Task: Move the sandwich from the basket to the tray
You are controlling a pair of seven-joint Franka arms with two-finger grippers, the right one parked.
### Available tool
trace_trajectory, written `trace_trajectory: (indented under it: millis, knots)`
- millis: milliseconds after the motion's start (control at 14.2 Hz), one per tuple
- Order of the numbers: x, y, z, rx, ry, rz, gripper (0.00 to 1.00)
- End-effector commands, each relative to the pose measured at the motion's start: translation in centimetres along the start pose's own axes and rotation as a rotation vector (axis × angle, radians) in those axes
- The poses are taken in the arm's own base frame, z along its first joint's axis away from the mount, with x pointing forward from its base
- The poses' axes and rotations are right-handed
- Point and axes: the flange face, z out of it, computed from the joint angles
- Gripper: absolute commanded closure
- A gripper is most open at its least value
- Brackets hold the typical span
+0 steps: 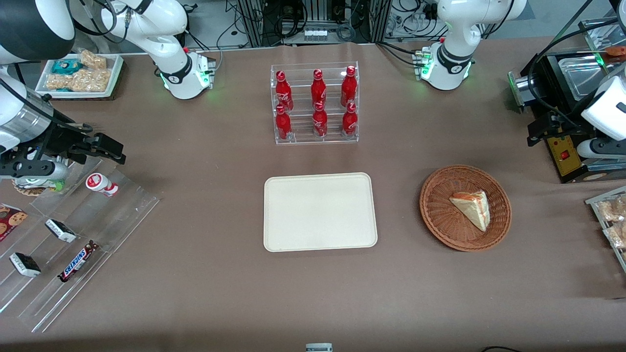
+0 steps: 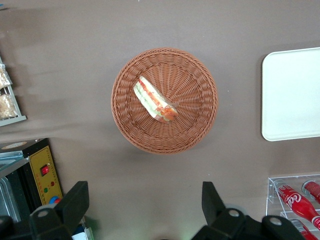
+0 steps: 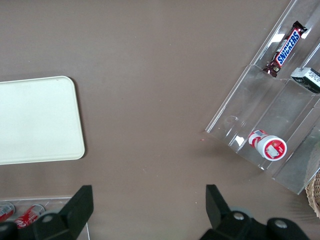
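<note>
The sandwich [image 1: 472, 209] [image 2: 155, 99], a pale bread wedge with an orange-red filling stripe, lies in the round wicker basket [image 1: 440, 215] [image 2: 195, 130]. The cream tray [image 1: 320, 211] [image 2: 292, 95] [image 3: 35, 120] lies flat and bare beside the basket, toward the parked arm's end. My gripper [image 1: 538, 131] [image 2: 143, 200] hangs open high over the bare table, farther from the front camera than the basket and toward the working arm's end. Nothing is between its fingers [image 2: 75, 200], and it is well apart from the sandwich.
A clear rack of red cola bottles [image 1: 315, 105] [image 2: 297, 200] stands farther back than the tray. A black box with a yellow panel [image 1: 565, 156] [image 2: 42, 172] sits near my gripper. Snack packets [image 1: 611, 220] lie at the working arm's end. A stepped acrylic rack [image 1: 73, 234] holds snack bars.
</note>
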Motion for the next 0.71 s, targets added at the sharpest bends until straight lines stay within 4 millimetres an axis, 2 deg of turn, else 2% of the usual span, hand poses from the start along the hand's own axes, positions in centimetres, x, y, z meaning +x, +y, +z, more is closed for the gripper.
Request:
trace_trajectory:
  millis: [0,353,565,635]
  knots:
    - [0.0,0.6,-0.5,-0.009,-0.009,-0.005,0.0]
    - [0.0,0.7,-0.1,-0.003,-0.021,-0.001,0.0]
    - [-0.1,0.8,1.5,-0.011,-0.066,-0.003,0.0]
    - [0.3,0.8,2.9,-0.012,-0.079,-0.003,0.0]
